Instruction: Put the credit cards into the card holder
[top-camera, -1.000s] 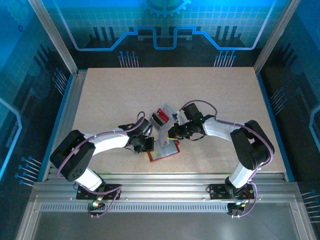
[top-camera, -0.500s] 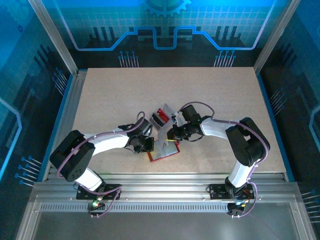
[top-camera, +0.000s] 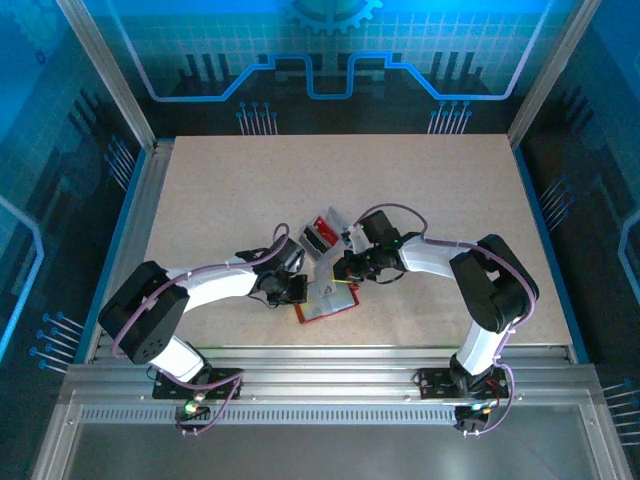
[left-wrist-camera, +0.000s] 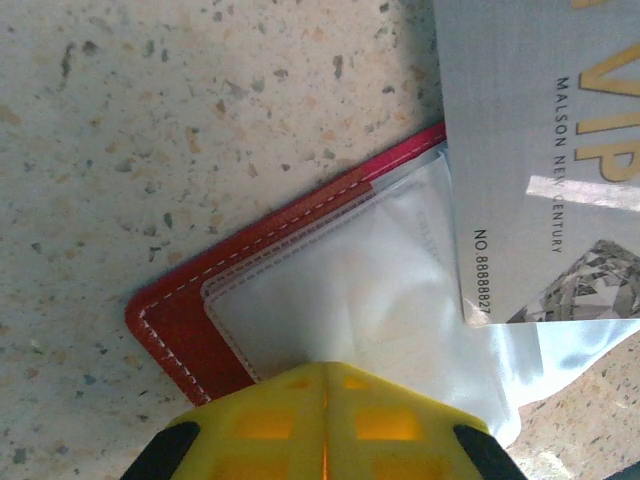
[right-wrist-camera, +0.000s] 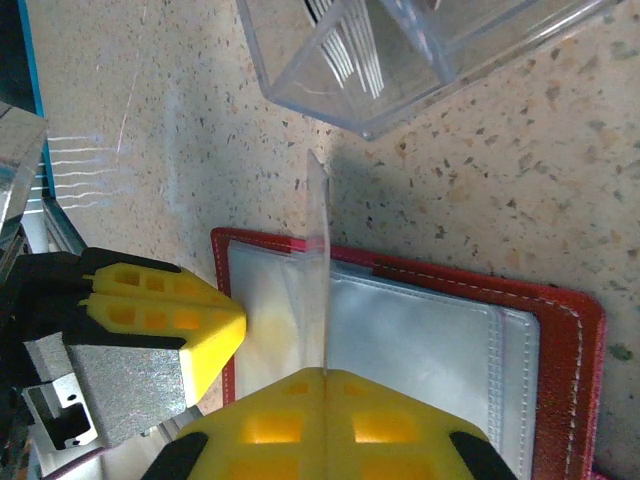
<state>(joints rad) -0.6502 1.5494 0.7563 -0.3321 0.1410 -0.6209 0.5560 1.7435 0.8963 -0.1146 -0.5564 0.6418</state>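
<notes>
The red card holder (top-camera: 332, 304) lies open on the table, its grey-clear sleeves (left-wrist-camera: 350, 280) facing up. My left gripper (top-camera: 298, 292) is shut at the holder's left edge, and the sleeve puckers up into its yellow tips (left-wrist-camera: 325, 365). My right gripper (top-camera: 343, 270) is shut on a silver credit card (left-wrist-camera: 540, 150) printed "VIP". In the right wrist view the card (right-wrist-camera: 319, 260) stands on edge over the holder (right-wrist-camera: 560, 330), its far end out past the holder's edge. The left fingers (right-wrist-camera: 190, 320) sit just beside it.
A clear plastic box (top-camera: 326, 233) with more cards, some red, stands just behind the holder, close to the right gripper (right-wrist-camera: 325, 372). The aluminium rail (top-camera: 320, 355) runs along the near table edge. Bare tabletop stretches behind and to both sides.
The right arm has drawn slightly left and nearer, bringing the silver card closer over the holder. The left gripper has stayed on the sleeve.
</notes>
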